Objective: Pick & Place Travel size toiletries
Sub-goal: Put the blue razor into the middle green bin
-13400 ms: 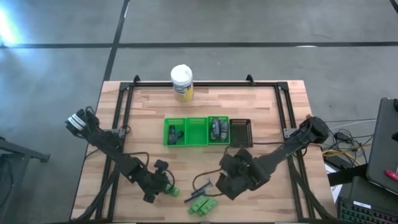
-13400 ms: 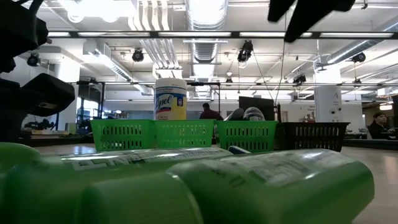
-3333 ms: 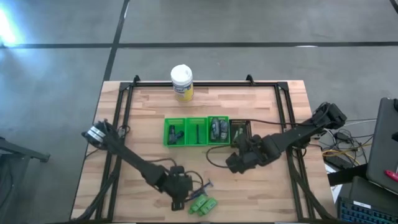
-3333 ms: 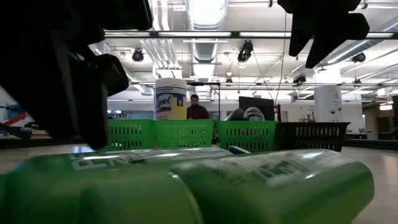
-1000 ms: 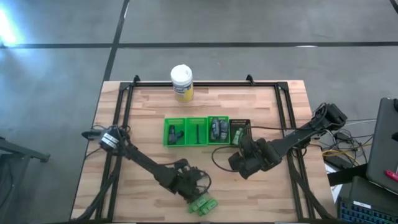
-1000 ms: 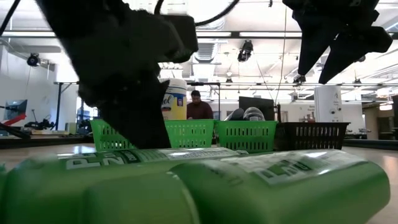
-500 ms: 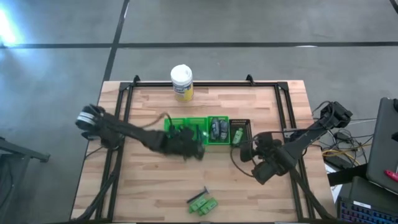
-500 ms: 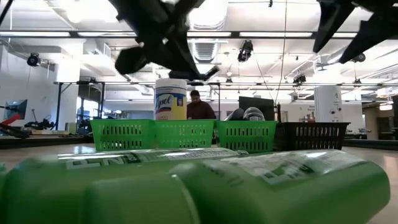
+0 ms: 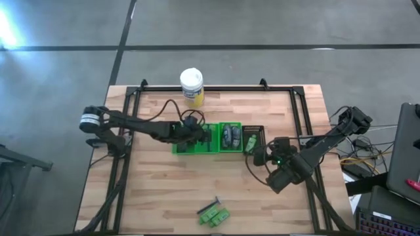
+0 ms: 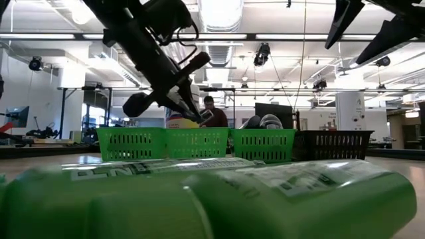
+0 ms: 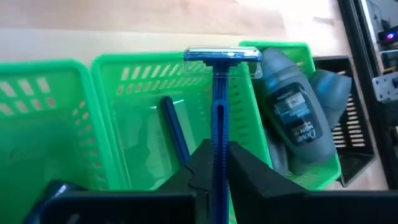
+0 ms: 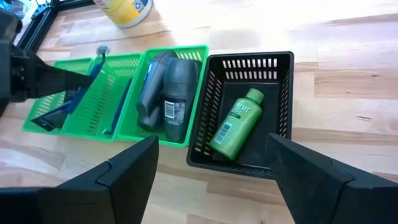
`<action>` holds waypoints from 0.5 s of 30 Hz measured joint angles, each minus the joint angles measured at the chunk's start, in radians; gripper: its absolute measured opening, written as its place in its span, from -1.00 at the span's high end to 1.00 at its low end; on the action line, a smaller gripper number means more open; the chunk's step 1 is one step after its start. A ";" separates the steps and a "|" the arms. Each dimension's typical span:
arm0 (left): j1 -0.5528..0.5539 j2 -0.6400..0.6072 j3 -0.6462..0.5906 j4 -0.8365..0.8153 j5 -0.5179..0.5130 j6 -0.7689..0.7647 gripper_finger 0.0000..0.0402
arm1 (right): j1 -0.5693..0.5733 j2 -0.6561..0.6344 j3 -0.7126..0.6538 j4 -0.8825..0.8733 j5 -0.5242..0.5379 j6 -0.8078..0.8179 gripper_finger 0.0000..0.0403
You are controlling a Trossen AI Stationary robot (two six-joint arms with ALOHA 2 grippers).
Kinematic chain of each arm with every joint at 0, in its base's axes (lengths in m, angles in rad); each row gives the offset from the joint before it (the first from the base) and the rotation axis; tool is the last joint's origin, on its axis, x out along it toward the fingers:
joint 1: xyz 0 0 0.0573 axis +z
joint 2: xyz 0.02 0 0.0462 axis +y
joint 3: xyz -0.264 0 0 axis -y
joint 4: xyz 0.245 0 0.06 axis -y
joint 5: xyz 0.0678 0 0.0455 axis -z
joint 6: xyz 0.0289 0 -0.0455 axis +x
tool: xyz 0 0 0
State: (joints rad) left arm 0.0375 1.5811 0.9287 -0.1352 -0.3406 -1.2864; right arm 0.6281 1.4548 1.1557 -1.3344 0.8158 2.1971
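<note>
My left gripper [image 9: 202, 136] hovers over the middle green basket [image 11: 134, 74], shut on a blue razor [image 11: 217, 93]. A second blue razor [image 11: 173, 129] lies inside that basket. Dark grey bottles [image 11: 292, 115] fill the green basket beside it. My right gripper [image 12: 211, 180] is open, above the table just near of the black basket [image 12: 283, 62], where a green bottle [image 12: 236, 127] lies. Green bottles [image 9: 215, 216] and a small dark stick [image 9: 211, 204] lie on the table by its near edge. My left gripper pinches the razor's handle [image 11: 215, 134] between its two fingers, which lie along the handle. The razor is lifted clear over the middle basket. Its head [image 11: 222, 56] points away from the fingers, beyond the basket's far wall.
A white-lidded jar with a yellow label [image 9: 191, 86] stands at the table's far edge. The leftmost green basket [image 9: 184, 139] holds dark items. Bare wood lies between the baskets and the green bottles. A black frame [image 9: 131, 118] rims the table. A person shows beyond the table [image 10: 210, 106].
My left gripper, shut on the razor, rose from beside the green bottles at the near edge and swung toward the far edge until it stood over the green baskets. My right gripper drew a little toward the table's right edge and stayed open.
</note>
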 joint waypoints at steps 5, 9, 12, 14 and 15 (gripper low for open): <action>0.014 0.000 0.000 -0.019 0.000 0.021 0.60 | 0.000 0.000 0.000 -0.006 0.000 0.000 -0.44; 0.012 0.000 0.000 -0.021 0.003 0.020 0.37 | -0.001 0.000 0.000 -0.017 -0.001 0.002 -0.37; 0.011 0.000 0.000 -0.021 0.011 0.021 0.24 | -0.001 0.000 0.000 -0.017 -0.001 0.002 -0.33; 0.004 -0.005 0.005 -0.016 0.040 0.036 0.18 | -0.001 0.000 0.000 -0.017 -0.001 0.002 -0.30; -0.005 -0.010 0.009 -0.016 0.056 0.058 0.16 | -0.001 0.000 0.000 -0.017 -0.001 0.002 -0.29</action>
State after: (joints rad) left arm 0.0322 1.5714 0.9372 -0.1508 -0.2846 -1.2279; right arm 0.6273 1.4547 1.1557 -1.3510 0.8146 2.1994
